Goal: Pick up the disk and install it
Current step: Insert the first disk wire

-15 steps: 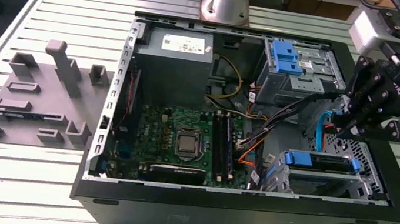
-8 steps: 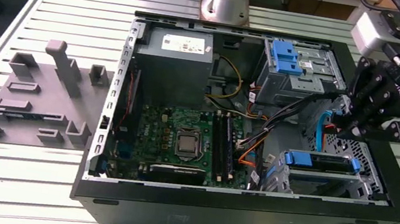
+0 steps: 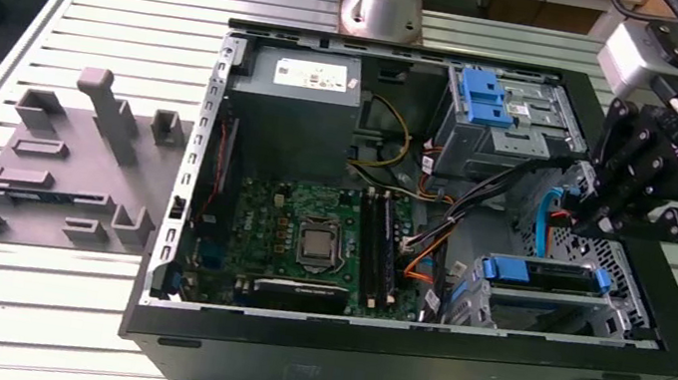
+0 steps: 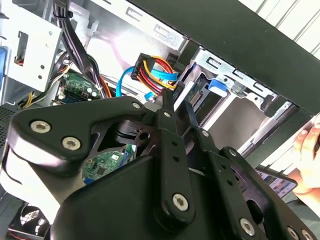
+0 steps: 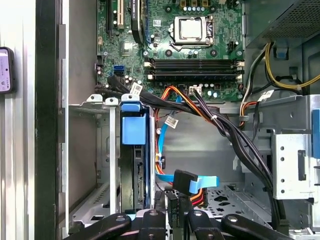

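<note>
The black metal fingers (image 4: 165, 112) look slightly apart with nothing between them, so the gripper (image 4: 173, 102) is empty-handed, hanging just beside the drive cage (image 5: 95, 107) with its tips close over the cage's inner edge. The disk (image 5: 134, 127) is in that cage, standing on edge in the slot. Its blue plastic bracket faces out at the cage mouth and the dark, thin edge of the drive runs back behind it. From where I stand the work looks close to done: the bracket seems about level with the cage front, though I can't tell whether it has latched. If seating is the step in hand, I'd say any push belongs square on the stiff blue bracket, along the slot, and gently. The cage is thin perforated sheet steel with sharp folded edges, so a crooked drive would bind in it. Right next to the cage lies a flat blue data cable (image 5: 200, 181) with a black angled plug, and beside it a bundle of red, yellow and orange wires. They are soft, springy and easy to snag, so the tips want to stay off them. Beyond the cage is the green motherboard (image 5: 190, 55), studded and fragile. Well away from the cage, outside the black case (image 3: 421, 364), a matt grey moulded fixture block (image 3: 61, 159) sits on the ribbed metal table (image 3: 26, 305).
</note>
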Robot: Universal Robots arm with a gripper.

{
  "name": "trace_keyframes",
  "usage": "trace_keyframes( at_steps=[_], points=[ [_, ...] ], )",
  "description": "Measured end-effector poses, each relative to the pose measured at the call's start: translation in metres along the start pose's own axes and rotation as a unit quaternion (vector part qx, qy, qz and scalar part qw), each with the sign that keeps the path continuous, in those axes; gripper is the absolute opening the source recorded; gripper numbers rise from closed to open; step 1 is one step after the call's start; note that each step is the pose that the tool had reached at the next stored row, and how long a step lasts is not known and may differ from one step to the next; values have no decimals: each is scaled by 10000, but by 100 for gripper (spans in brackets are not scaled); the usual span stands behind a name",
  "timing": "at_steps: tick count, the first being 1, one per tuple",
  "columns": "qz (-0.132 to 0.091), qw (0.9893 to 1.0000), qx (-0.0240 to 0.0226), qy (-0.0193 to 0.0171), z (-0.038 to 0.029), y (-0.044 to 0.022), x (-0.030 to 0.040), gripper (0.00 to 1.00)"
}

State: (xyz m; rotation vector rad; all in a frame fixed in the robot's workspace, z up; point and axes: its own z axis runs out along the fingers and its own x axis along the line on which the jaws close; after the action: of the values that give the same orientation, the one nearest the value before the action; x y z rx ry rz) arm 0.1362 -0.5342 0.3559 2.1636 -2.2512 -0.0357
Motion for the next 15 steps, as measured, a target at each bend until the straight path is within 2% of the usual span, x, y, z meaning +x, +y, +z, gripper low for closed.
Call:
trace_keyframes(
  at_steps=[4, 5, 6, 15],
  points=[
    [0, 10000, 1, 14, 6, -1, 0, 25],
    [0, 10000, 1, 16, 6, -1, 0, 24],
    [0, 10000, 1, 17, 7, -2, 0, 17],
    [0, 10000, 1, 17, 8, -1, 0, 16]
  ],
)
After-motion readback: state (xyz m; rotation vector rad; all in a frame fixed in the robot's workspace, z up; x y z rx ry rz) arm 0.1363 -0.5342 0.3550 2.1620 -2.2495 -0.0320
